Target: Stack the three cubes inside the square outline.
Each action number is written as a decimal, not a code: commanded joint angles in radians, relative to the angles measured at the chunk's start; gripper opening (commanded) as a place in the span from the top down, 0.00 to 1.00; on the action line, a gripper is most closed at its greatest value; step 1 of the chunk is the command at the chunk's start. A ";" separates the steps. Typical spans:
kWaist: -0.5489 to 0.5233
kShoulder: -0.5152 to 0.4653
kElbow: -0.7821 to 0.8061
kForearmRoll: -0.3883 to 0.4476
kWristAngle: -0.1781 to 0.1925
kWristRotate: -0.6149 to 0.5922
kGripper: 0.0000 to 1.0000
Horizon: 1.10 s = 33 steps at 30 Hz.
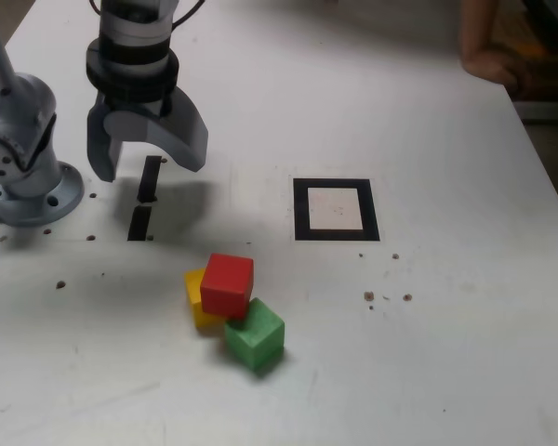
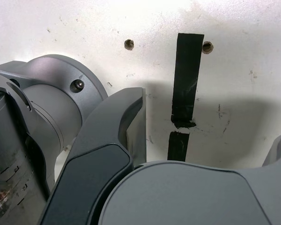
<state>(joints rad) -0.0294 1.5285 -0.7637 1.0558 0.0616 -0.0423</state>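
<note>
My gripper [image 1: 147,165] hangs with its jaws spread wide and nothing between them, pointing down over the two short black tape strips [image 1: 145,200]; the wrist view confirms only bare table [image 2: 243,56] and tape [image 2: 186,84] beneath me. My base [image 1: 23,186] stands close beside, at the exterior view's left.

The three cubes sit clustered well ahead of my jaws, toward the camera and somewhat toward the exterior view's right. The red cube [image 1: 227,284] appears to rest partly on the yellow cube [image 1: 198,299], which shows only as a sliver behind and under it. The green cube [image 1: 255,334] touches both at the near side, turned at an angle. The square outline [image 1: 336,209] lies well apart from my jaws on the exterior view's right, its white centre unoccupied. A person's hand [image 1: 488,51] rests at the far right edge, clear of the work.

Assessment: no cube has been placed; the step in hand is the first pick. The red cube looks the freest of the three and is my recommended target, since lifting it should disturb the others least. I should turn my wrist to match its faces, descend with the jaws straddling two opposite sides, and avoid nudging the cube, which may topple off its perch. Close only once centred on the block.
</note>
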 commanded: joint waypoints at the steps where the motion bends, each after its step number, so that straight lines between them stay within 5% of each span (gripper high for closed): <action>1: -0.001 -0.003 -0.001 0.000 0.001 -0.001 0.01; 7: -0.007 -0.011 -0.027 0.030 -0.010 -0.003 0.01; 16: -0.127 -0.038 -0.264 0.243 -0.003 -0.068 0.01; 21: -0.229 -0.022 -0.420 0.324 -0.041 -0.102 0.01; 33: -0.555 0.234 -0.824 0.530 -0.102 -0.344 0.03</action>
<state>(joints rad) -0.5458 1.7224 -1.5516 1.5761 -0.0362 -0.3536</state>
